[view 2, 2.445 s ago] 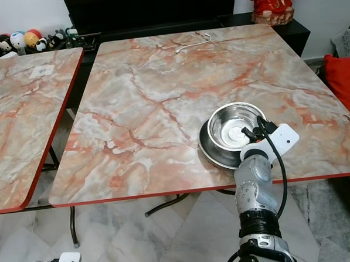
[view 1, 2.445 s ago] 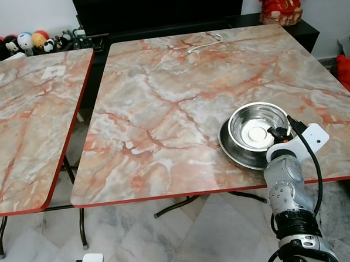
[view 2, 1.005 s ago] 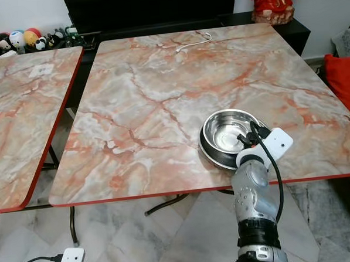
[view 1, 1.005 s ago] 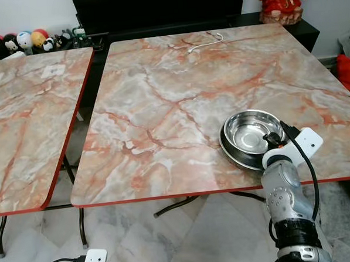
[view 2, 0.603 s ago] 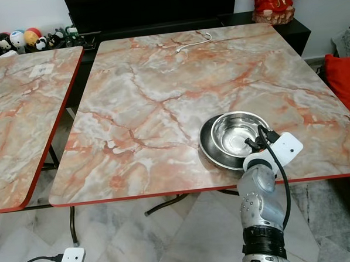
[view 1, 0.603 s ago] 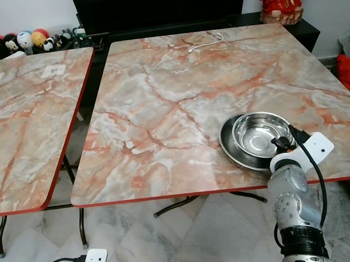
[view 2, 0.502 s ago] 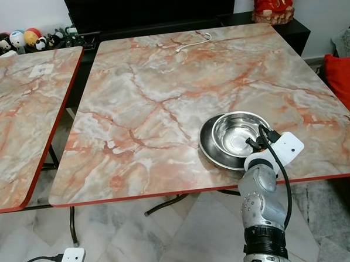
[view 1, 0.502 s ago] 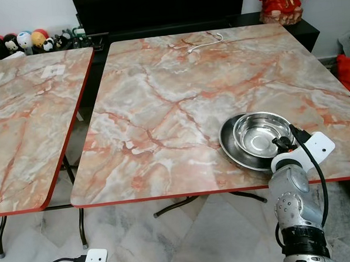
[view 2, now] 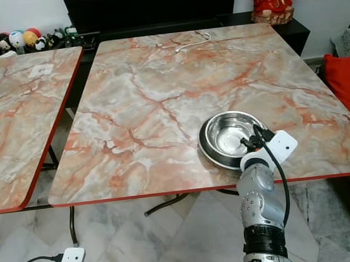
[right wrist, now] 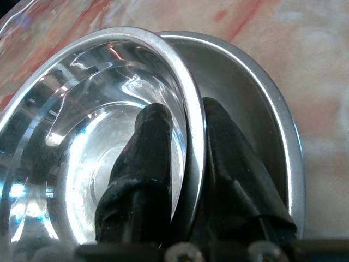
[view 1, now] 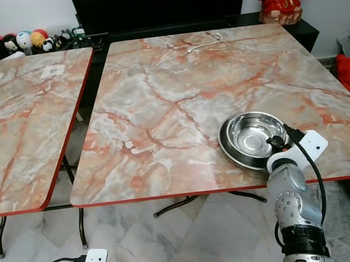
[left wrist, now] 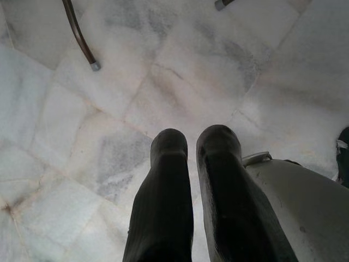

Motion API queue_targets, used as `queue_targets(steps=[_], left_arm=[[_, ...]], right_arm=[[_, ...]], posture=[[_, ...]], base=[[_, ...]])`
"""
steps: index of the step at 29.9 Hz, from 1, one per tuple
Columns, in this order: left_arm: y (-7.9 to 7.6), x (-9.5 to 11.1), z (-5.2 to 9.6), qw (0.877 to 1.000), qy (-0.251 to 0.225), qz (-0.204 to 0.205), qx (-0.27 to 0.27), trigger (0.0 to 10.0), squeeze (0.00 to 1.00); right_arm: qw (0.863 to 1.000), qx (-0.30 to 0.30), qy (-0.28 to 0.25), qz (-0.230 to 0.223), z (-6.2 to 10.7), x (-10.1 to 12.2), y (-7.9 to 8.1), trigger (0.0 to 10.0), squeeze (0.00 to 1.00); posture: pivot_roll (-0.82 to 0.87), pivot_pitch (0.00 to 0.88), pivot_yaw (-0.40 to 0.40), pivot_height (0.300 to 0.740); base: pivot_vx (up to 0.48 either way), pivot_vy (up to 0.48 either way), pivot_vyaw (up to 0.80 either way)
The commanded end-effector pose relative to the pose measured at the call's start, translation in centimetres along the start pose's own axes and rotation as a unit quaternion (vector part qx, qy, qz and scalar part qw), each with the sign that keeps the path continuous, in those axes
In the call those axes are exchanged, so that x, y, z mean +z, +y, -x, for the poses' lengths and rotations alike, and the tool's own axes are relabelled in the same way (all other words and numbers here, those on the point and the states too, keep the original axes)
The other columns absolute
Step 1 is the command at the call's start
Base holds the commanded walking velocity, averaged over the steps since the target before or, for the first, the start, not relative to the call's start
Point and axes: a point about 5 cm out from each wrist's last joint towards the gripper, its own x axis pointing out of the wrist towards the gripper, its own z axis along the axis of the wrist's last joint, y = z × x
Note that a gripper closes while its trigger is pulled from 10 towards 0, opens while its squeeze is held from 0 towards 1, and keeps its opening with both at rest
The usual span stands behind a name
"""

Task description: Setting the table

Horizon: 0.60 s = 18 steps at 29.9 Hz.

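**Bowl gripped at its rim, near the front right edge**

Steel bowl sits inside a shallow steel plate on the marble surface, near its front right edge. We see our right claw pinching the bowl's rim, one finger inside, one outside. Left claw hangs over the tiled floor, fingers nearly together, holding nothing. White cable lies at the far edge.

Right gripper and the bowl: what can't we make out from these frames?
- Steel bowl near rim, eye views: covered by the right gripper and wrist.
- Plate under the bowl, all views: the bowl hides its middle.
- Right wrist view: bowl cut off by the frame edge.
- Left gripper: hangs idle over the floor.
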Motion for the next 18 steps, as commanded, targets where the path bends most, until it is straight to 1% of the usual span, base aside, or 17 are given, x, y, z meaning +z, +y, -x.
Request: queue_targets(steps=[1, 4, 10, 11, 12, 14, 15, 16, 17, 18], left_arm=[[0.13, -0.68, 0.15, 1.0, 0.015, -0.005, 0.002, 10.0, 0.0], [0.12, -0.73, 0.17, 1.0, 0.016, -0.006, 0.002, 10.0, 0.0], [0.15, -0.87, 0.21, 1.0, 0.018, -0.006, 0.003, 10.0, 0.0], [0.15, -0.87, 0.21, 1.0, 0.018, -0.007, 0.003, 10.0, 0.0], [0.13, -0.86, 0.2, 1.0, 0.018, -0.007, 0.003, 10.0, 0.0], [0.09, -0.86, 0.2, 1.0, 0.018, -0.007, 0.003, 10.0, 0.0], [0.07, -0.87, 0.2, 1.0, 0.018, -0.007, 0.003, 10.0, 0.0], [0.05, -0.87, 0.2, 1.0, 0.018, -0.007, 0.003, 10.0, 0.0], [0.03, -0.87, 0.2, 1.0, 0.018, -0.007, 0.002, 10.0, 0.0], [0.02, -0.86, 0.2, 1.0, 0.018, -0.007, 0.002, 10.0, 0.0]], right_arm=[[1.0, 0.005, -0.003, -0.001, 0.01, 0.27, 0.49, 10.0, 0.25], [1.0, 0.003, -0.006, -0.001, -0.01, 0.35, 0.37, 10.0, 0.24], [1.0, 0.004, -0.005, -0.001, -0.07, 0.39, 0.22, 10.0, 0.26], [1.0, 0.004, -0.005, -0.001, -0.07, 0.4, 0.25, 10.0, 0.29], [1.0, 0.006, -0.005, -0.002, -0.07, 0.44, 0.28, 10.0, 0.6], [1.0, 0.006, -0.006, -0.004, -0.08, 0.47, 0.3, 10.0, 0.75], [1.0, 0.005, -0.006, -0.003, -0.08, 0.45, 0.3, 10.0, 0.7], [1.0, 0.005, -0.005, -0.002, -0.08, 0.41, 0.32, 10.0, 0.68], [1.0, 0.004, -0.004, -0.002, -0.09, 0.38, 0.31, 10.0, 0.62], [1.0, 0.003, -0.003, -0.001, -0.08, 0.34, 0.29, 10.0, 0.17]], posture=[[-0.1, 0.097, 0.048, 0.74], [-0.1, 0.096, 0.048, 0.74], [-0.1, 0.096, 0.048, 0.74], [-0.1, 0.096, 0.048, 0.74], [-0.1, 0.095, 0.049, 0.74], [-0.1, 0.095, 0.049, 0.74], [-0.1, 0.094, 0.049, 0.74], [-0.1, 0.095, 0.048, 0.74], [-0.1, 0.094, 0.049, 0.74], [-0.1, 0.095, 0.049, 0.74]], base=[[0.0, 0.0, 0.0], [0.0, 0.0, 0.0], [0.0, 0.0, 0.0], [0.0, 0.0, 0.0], [0.0, 0.0, 0.0], [0.0, 0.0, 0.0], [0.0, 0.0, 0.0], [0.0, 0.0, 0.0], [0.0, 0.0, 0.0], [0.0, 0.0, 0.0]])
